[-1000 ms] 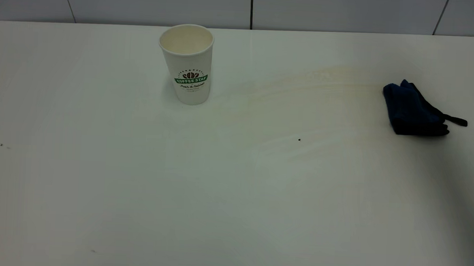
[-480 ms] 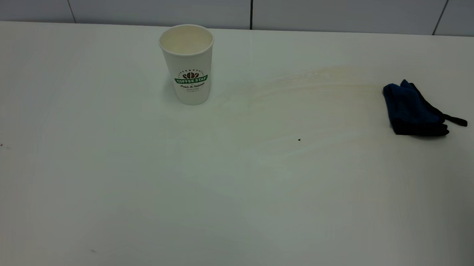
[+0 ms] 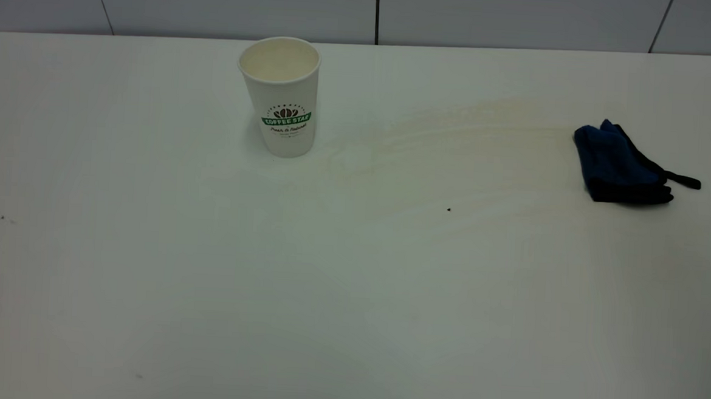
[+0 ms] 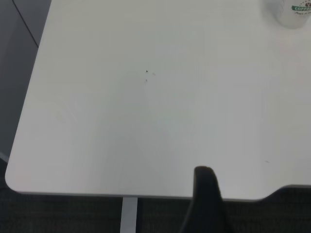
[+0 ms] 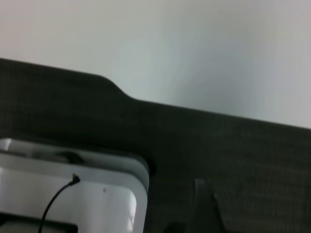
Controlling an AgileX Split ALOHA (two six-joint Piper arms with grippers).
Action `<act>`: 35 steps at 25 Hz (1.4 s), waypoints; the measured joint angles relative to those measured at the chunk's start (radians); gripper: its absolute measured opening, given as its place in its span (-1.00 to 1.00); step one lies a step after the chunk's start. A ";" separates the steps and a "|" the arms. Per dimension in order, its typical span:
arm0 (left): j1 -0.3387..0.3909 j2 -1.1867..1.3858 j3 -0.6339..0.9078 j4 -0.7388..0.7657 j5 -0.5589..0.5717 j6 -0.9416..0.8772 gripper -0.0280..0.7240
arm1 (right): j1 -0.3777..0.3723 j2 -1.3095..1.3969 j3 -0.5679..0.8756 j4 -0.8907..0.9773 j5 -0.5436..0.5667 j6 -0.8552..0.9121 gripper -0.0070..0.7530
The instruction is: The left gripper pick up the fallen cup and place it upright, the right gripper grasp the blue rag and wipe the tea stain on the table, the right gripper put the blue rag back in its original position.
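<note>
The cup [image 3: 282, 95] stands upright at the back left of the table [image 3: 205, 289], its green logo facing the camera; its base also shows in the left wrist view [image 4: 291, 12]. The blue rag [image 3: 622, 165] lies crumpled at the right, its black loop strap pointing right. No brown puddle shows; only a faint tan smear [image 3: 456, 144] runs from beside the cup to the rag. Neither gripper is in the exterior view. The left gripper [image 4: 206, 194] hangs over the table's front left edge. The right gripper [image 5: 204, 204] is off the table over dark floor.
A tiny black speck [image 3: 448, 210] sits mid-table, and more specks [image 3: 1, 218] lie at the left. A grey tiled wall [image 3: 365, 8] backs the table. In the right wrist view a white-grey block with a cable [image 5: 73, 194] sits below the table edge [image 5: 194, 104].
The dark shadow at the table's right front corner has faded away. The cup and the rag have not moved.
</note>
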 joint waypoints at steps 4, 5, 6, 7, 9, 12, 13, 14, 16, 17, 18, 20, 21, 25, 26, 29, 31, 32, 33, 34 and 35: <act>0.000 0.000 0.000 0.000 0.000 0.000 0.61 | 0.000 -0.133 0.074 0.000 -0.016 0.000 0.54; 0.000 0.000 0.000 0.000 0.000 0.000 0.61 | 0.000 -0.157 0.082 0.000 -0.013 0.000 0.54; 0.000 0.000 0.000 0.000 0.000 0.000 0.61 | 0.000 -0.182 0.090 0.000 -0.008 0.000 0.54; 0.000 0.000 0.000 0.000 0.000 0.000 0.61 | 0.000 -0.205 0.096 0.000 -0.005 0.000 0.54; 0.000 0.000 0.000 0.000 0.000 -0.001 0.61 | 0.000 -0.236 0.112 -0.007 -0.003 0.000 0.54; 0.000 0.000 0.000 0.000 0.000 -0.001 0.61 | 0.000 -0.259 0.139 -0.022 -0.003 0.000 0.54; 0.000 0.000 0.000 0.000 0.000 -0.001 0.61 | 0.000 -0.259 0.141 -0.026 -0.008 0.000 0.54; 0.000 0.000 0.000 0.000 0.000 -0.001 0.61 | 0.000 -0.259 0.142 -0.027 -0.014 0.000 0.54; 0.000 0.000 0.000 0.000 0.000 -0.001 0.61 | 0.000 -0.260 0.142 -0.028 -0.028 0.000 0.54; 0.000 0.000 0.000 0.000 0.000 -0.001 0.61 | 0.000 -0.263 0.142 -0.028 -0.033 0.000 0.54; 0.000 0.000 0.000 0.000 0.000 -0.001 0.61 | -0.001 -0.270 0.143 -0.028 -0.040 0.000 0.54; 0.000 0.000 0.000 0.000 0.000 -0.001 0.61 | -0.011 -0.294 0.150 -0.028 -0.050 0.000 0.54; 0.000 0.000 0.000 0.000 0.000 -0.001 0.61 | -0.022 -0.317 0.156 -0.029 -0.054 0.000 0.54; 0.000 0.000 0.000 0.000 0.000 -0.001 0.61 | -0.084 -0.407 0.183 -0.030 -0.078 0.000 0.54; 0.000 0.000 0.000 0.000 0.000 -0.001 0.61 | -0.101 -0.421 0.183 -0.030 -0.079 0.000 0.54; 0.000 0.000 0.000 0.000 0.000 -0.001 0.61 | -0.162 -0.471 0.183 -0.030 -0.081 0.000 0.54; 0.000 0.000 0.000 0.000 0.000 -0.001 0.61 | -0.198 -0.507 0.183 -0.030 -0.081 0.000 0.54; 0.000 0.000 0.000 0.000 0.000 -0.001 0.61 | -0.210 -0.528 0.183 -0.030 -0.081 0.001 0.54; 0.000 0.000 0.000 0.000 0.000 -0.001 0.61 | -0.214 -0.546 0.183 -0.030 -0.081 0.002 0.54; 0.000 0.000 0.000 0.000 0.000 -0.001 0.61 | -0.217 -0.567 0.183 -0.030 -0.081 0.002 0.54; 0.000 0.000 0.000 0.000 0.000 -0.001 0.61 | -0.218 -0.587 0.183 -0.030 -0.081 0.002 0.54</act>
